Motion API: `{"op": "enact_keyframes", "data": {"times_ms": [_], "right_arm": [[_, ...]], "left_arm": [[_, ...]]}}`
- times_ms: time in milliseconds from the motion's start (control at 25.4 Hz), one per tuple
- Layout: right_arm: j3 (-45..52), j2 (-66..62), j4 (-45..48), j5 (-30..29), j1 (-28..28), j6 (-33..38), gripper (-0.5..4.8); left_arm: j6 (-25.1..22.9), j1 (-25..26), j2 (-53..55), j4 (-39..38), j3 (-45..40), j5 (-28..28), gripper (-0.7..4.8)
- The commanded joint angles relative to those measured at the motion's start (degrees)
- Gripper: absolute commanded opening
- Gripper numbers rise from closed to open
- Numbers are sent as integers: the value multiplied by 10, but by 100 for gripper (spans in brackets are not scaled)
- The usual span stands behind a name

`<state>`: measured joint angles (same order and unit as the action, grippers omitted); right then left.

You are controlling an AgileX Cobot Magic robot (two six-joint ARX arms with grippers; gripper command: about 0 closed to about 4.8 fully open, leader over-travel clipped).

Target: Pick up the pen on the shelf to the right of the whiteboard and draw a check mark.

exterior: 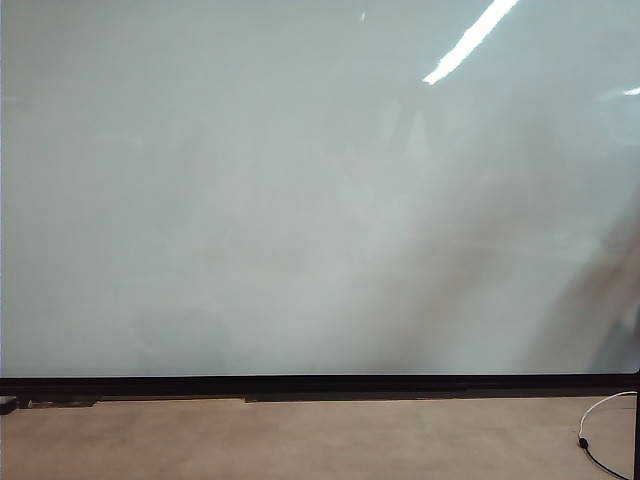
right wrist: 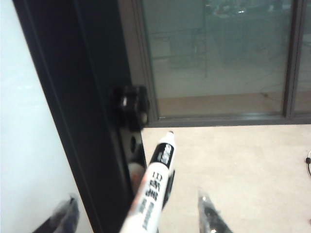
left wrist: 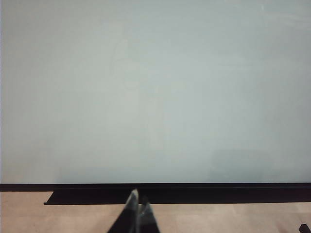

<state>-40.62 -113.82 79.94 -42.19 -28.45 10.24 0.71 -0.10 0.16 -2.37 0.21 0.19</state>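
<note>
Meanwhile, the right end effector stands partly open beside the black frame at the right edge of the large glossy white whiteboard, its fingertips either side of the slim white pen with black print, not gripping it. The left end effector is closed, hanging near the board's bottom frame.

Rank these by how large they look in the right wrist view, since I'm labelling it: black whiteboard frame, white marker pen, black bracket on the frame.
1. Black whiteboard frame
2. Slim white marker pen, though its nearness to the camera inflates it
3. Small black bracket
</note>
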Motion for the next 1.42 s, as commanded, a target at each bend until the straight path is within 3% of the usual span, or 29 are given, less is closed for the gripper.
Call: {"op": "enact_keyframes", "data": {"times_ms": [39,670,1261,1418], "right_arm": [[-3,-5,9,-4,2,3,314],[-10,-12,9,-1,7,3,300],[-10,-12,9,-1,7,3,209],[-12,-12,9,-2,7,3,207]], "left_arm": [[-3,0,0,7,2,0,-5],[-3,0,0,7,2,0,-4],[-3,0,0,7,2,0,-4],[-3,0,0,7,2,0,-4]]}}
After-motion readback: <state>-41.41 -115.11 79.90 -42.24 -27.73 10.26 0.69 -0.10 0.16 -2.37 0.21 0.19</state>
